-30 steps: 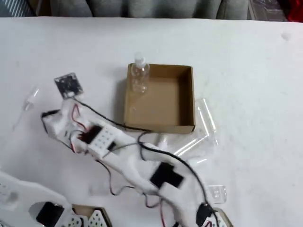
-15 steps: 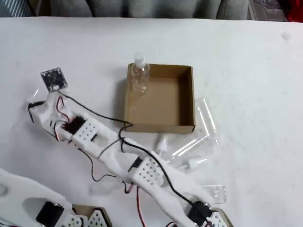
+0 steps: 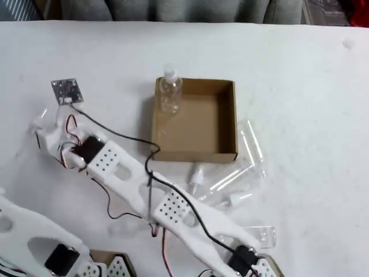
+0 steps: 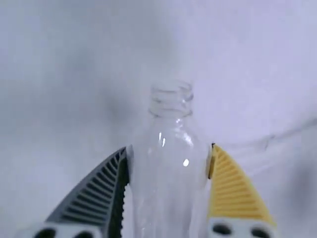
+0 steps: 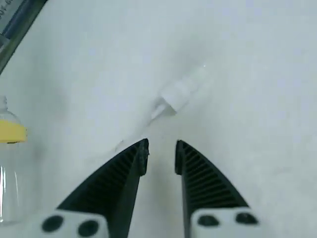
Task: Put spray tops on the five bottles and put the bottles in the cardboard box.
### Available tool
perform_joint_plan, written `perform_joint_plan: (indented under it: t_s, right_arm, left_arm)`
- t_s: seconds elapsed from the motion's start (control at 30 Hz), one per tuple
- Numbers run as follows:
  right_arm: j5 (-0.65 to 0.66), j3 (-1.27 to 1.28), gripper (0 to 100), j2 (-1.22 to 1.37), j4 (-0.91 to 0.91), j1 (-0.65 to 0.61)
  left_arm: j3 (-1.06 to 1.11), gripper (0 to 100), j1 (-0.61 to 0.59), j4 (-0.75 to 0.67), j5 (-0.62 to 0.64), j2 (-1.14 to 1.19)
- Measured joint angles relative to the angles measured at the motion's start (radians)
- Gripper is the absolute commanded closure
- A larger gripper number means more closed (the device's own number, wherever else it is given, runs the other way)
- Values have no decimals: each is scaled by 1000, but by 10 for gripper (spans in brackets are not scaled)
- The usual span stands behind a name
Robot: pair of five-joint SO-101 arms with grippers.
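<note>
Clear plastic bottle [image 4: 171,129], uncapped, sits clamped in the left gripper [image 4: 168,158] toward the near-left corner of the table [image 3: 288,69]. The right gripper [image 5: 161,148] is narrowly parted and empty, just short of the spray top [image 5: 178,91] by the left edge. We expect the light top to skid if one finger touches it first.

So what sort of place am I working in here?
Probably a robotics lab or hobby bench: a white-covered table, a white plastic arm with loose red and black wires, and an open brown cardboard box.
</note>
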Motion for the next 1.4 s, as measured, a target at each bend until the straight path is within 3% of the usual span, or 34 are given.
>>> perform_joint_plan:
  t_s: [0.13, 0.33, 0.63, 0.77, 0.9, 1.13, 1.4]
  right_arm:
    - [3, -110, 971, -2, 249, 17]
    - [29, -117, 971, -38, 420, 54]
    - [336, -118, 973, -301, 758, 52]
    - [370, -118, 984, -391, 772, 110]
    - [376, -92, 984, -460, 775, 173]
    - [382, 269, 983, -700, 776, 172]
    - [388, 852, 982, -1105, 776, 252]
  left_arm:
    - [0, 980, 60, 26, 0, 0]
    - [87, 980, 133, 28, 0, -97]
    - [502, 980, 272, 28, 2, -434]
    - [718, 980, 345, 3, 0, -594]
    - [977, 980, 419, -118, 0, -761]
    - [1410, 980, 537, -373, -2, -979]
    - [1694, 980, 655, -600, -2, -1026]
